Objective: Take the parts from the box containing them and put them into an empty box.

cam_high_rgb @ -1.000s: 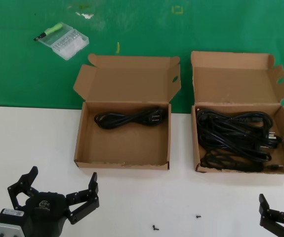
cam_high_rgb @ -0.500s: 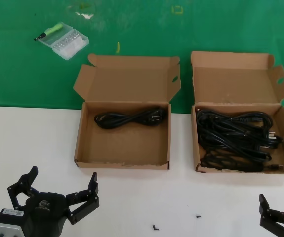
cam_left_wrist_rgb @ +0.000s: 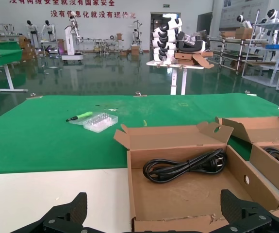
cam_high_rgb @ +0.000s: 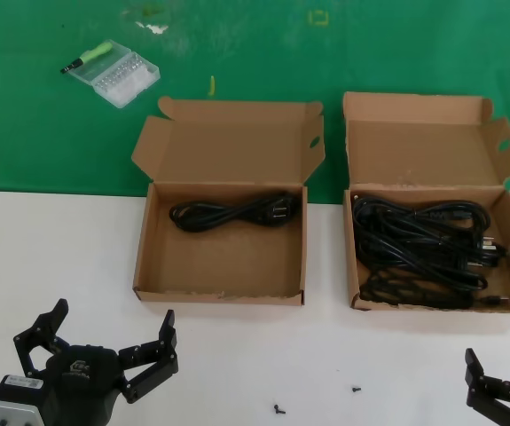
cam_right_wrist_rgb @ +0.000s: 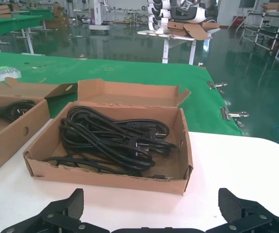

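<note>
Both sets of jaws are spread wide and hold nothing. The left gripper (cam_high_rgb: 95,355) and right gripper (cam_high_rgb: 503,395) hover low over the white tabletop (cam_high_rgb: 51,257), near the boxes' front walls. The power cords (cam_high_rgb: 423,248) lie tangled in the right box (cam_high_rgb: 432,306); one cord (cam_high_rgb: 228,215) already lies in the left box (cam_high_rgb: 219,293). The right gripper would do best to pinch a single loop near the top of the pile and lift it straight up.

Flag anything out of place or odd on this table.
Two tiny black screws lie loose on the white tabletop in front of the boxes, between the two grippers. In the right box the cords lie in a tangled heap. One cord already lies in the left box.
</note>
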Action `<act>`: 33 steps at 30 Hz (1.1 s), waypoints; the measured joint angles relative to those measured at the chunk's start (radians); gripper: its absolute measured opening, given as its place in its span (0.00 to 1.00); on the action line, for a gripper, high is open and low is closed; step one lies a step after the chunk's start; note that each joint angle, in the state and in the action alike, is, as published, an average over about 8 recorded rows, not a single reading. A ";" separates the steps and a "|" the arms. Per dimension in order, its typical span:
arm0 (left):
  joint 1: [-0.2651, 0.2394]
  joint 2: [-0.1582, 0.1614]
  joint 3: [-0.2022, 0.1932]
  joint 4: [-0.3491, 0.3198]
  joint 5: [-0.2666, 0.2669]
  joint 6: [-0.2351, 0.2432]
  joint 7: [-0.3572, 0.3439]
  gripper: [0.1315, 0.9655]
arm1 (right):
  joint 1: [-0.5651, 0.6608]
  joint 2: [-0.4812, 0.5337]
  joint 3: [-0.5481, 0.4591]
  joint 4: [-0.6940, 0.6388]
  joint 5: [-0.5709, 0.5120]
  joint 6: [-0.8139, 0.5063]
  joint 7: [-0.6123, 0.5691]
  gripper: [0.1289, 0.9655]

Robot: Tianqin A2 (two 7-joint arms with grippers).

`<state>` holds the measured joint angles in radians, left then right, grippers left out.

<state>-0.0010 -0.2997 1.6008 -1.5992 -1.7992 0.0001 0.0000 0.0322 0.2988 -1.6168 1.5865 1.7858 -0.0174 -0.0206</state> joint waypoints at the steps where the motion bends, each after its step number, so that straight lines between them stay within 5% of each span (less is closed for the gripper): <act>1: 0.000 0.000 0.000 0.000 0.000 0.000 0.000 1.00 | 0.000 0.000 0.000 0.000 0.000 0.000 0.000 1.00; 33: 0.000 0.000 0.000 0.000 0.000 0.000 0.000 1.00 | 0.000 0.000 0.000 0.000 0.000 0.000 0.000 1.00</act>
<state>-0.0010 -0.2997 1.6008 -1.5992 -1.7992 0.0001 0.0001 0.0322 0.2988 -1.6168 1.5865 1.7858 -0.0174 -0.0206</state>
